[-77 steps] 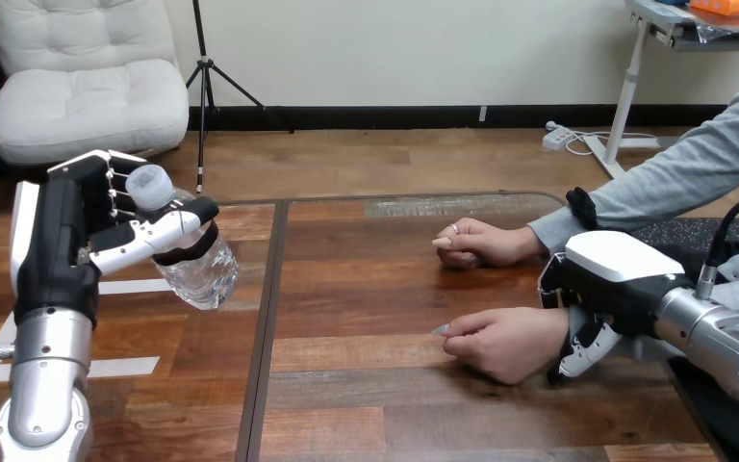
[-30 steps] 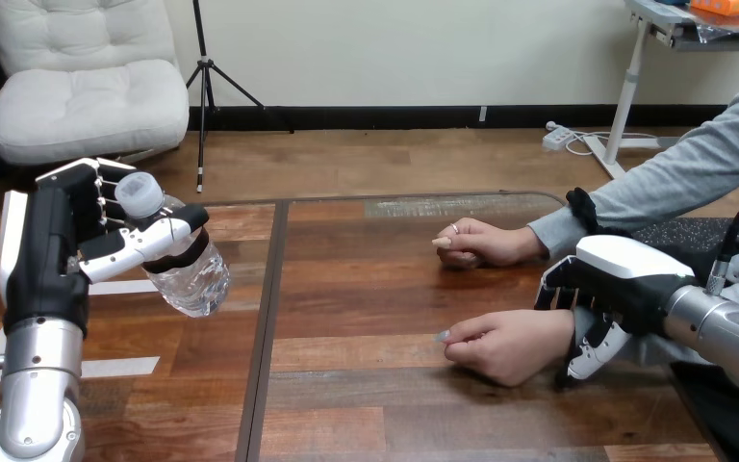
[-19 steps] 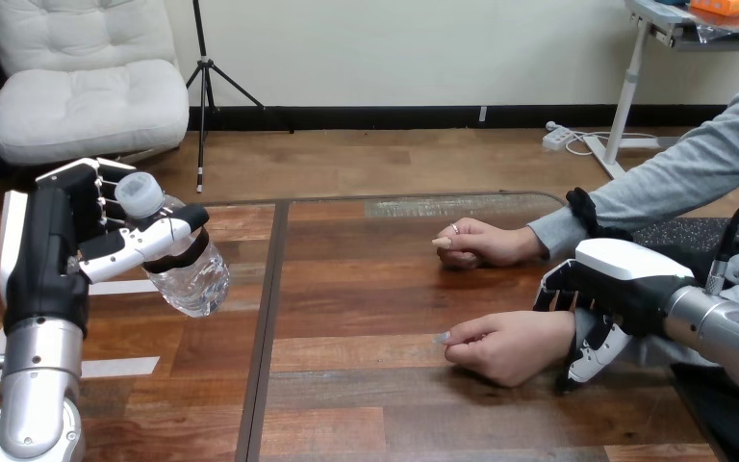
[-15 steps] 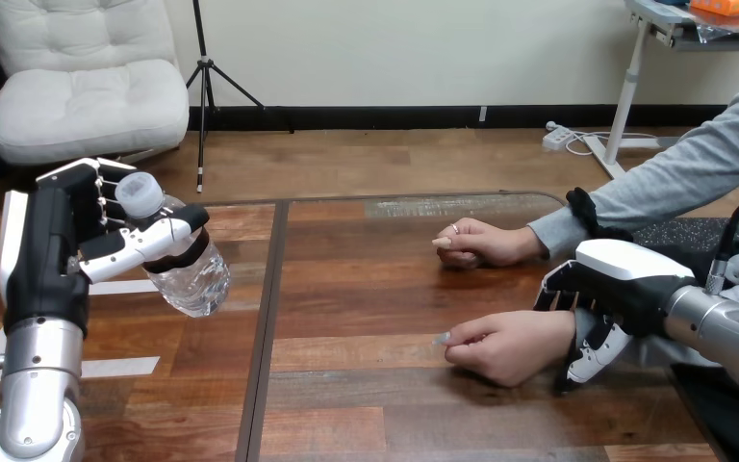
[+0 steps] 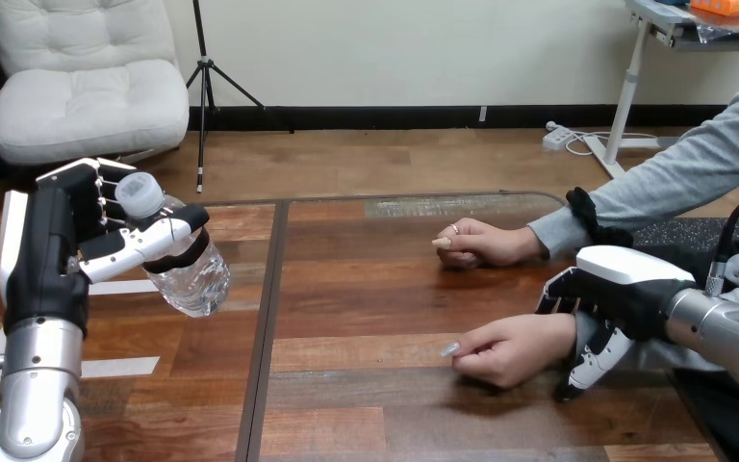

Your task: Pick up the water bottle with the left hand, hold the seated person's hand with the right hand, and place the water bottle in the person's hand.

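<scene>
A clear water bottle (image 5: 191, 271) with a white cap hangs tilted above the table's left part, and my left hand (image 5: 50, 243) is shut on it, thumb across its neck. At the right, the person's nearer hand (image 5: 512, 348) is a loose fist just above the wood, with a shadow under it. My right hand (image 5: 625, 289) sits at that hand's wrist, fingers curled over it and thumb below. The person's farther hand (image 5: 483, 243) rests as a fist on the table behind.
The wooden table (image 5: 375, 289) has a dark seam running front to back near the bottle. White tape strips (image 5: 120, 366) lie on its left part. A grey-sleeved forearm (image 5: 674, 183) comes in from the right edge.
The person's nearer hand has shifted slightly right and down, my right hand moving with its wrist. My left hand and the bottle moved slightly left early on, then stayed still.
</scene>
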